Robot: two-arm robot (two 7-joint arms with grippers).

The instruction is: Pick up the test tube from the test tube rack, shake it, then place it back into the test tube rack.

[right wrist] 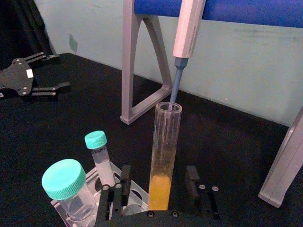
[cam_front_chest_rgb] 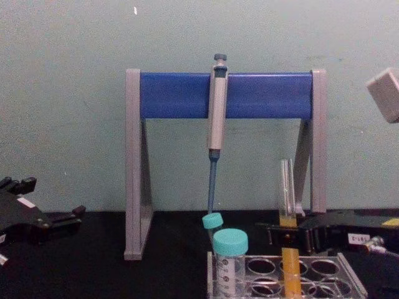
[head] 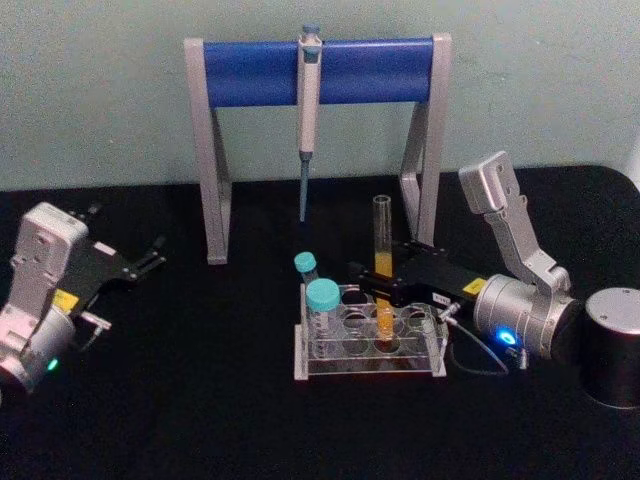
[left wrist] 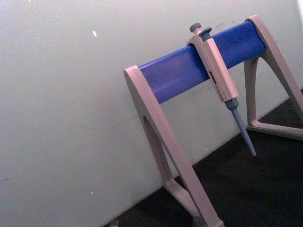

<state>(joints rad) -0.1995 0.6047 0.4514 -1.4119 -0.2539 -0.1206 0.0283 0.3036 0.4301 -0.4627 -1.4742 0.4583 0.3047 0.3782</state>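
The right gripper [right wrist: 158, 175], fingers open, flanks the tube [right wrist: 166, 142] in the rack [head: 300, 372]. Capped tubes [head: 322, 298] stand beside it, with the pipette [head: 309, 100] behind. The left gripper [head: 155, 255] idles open.

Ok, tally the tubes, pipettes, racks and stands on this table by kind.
test tube with orange liquid: 1
teal-capped tubes: 2
test tube rack: 1
pipette: 1
pipette stand: 1
Total: 6

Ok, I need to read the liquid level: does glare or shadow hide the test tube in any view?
Right wrist view: no glare, liquid top plain on the test tube between the right hand's open fingers. Head view: orange reads against the black table; left hand idle far left. Chest view: the right hand crosses the tube's middle.
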